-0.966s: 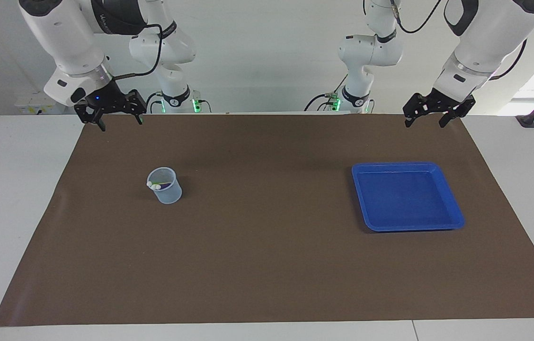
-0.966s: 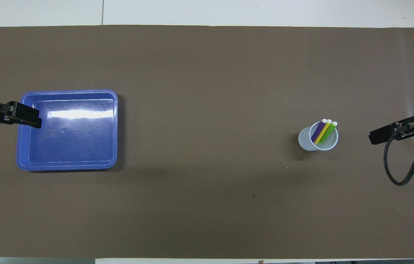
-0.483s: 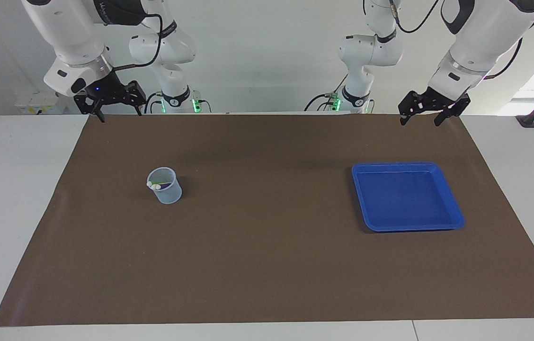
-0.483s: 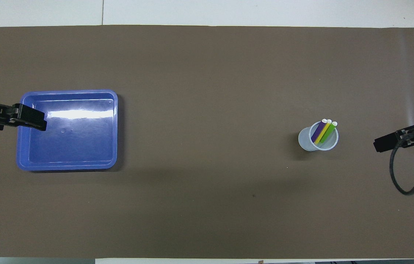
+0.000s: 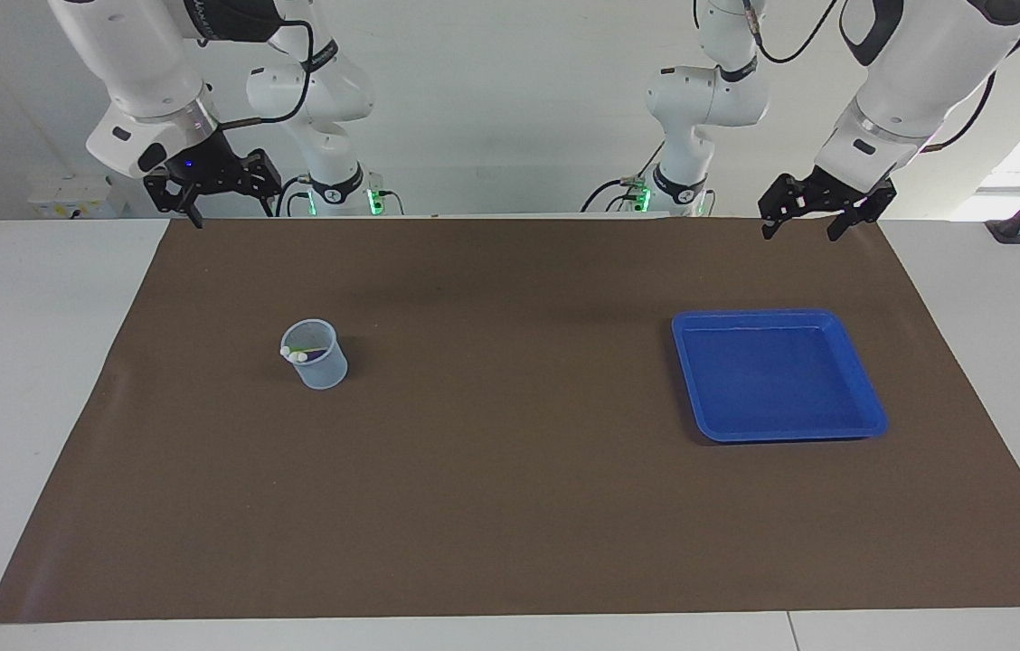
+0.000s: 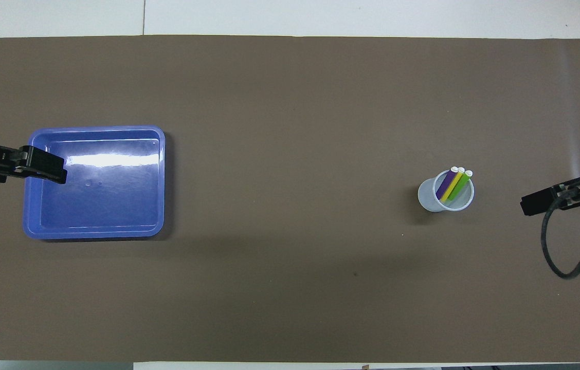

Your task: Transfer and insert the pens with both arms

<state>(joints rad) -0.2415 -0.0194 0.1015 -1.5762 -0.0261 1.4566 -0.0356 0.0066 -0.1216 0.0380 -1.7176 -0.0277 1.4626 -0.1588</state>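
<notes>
All three pens [image 6: 453,183], purple, yellow and green, are seen leaning together inside a translucent cup [image 6: 430,199], their pale caps resting at the rim on the side away from the robots. The cup stands upright on the brown mat [image 6: 290,288] that covers the surface, toward the right arm's end. Taking the cup as landmark, the blue tray [image 6: 93,234] lies well apart from it, toward the left arm's end, and nothing is seen in the tray.

The right end effector [image 5: 226,212] is held up in the air over the mat's right end, well apart from the cup, with its fingers spread wide and nothing between them. The left end effector [image 5: 798,226] is likewise raised over the mat's left end, on the tray's side of the cup, wide open and empty.

With every pen in the cup and both arms raised clear, the task may be judged finished, or else no transfer has begun. If a pen is to be taken, the cup should be approached from above, a single cap should be closed on, and the pen should be drawn out along its own lean so that the light cup is not tipped.
</notes>
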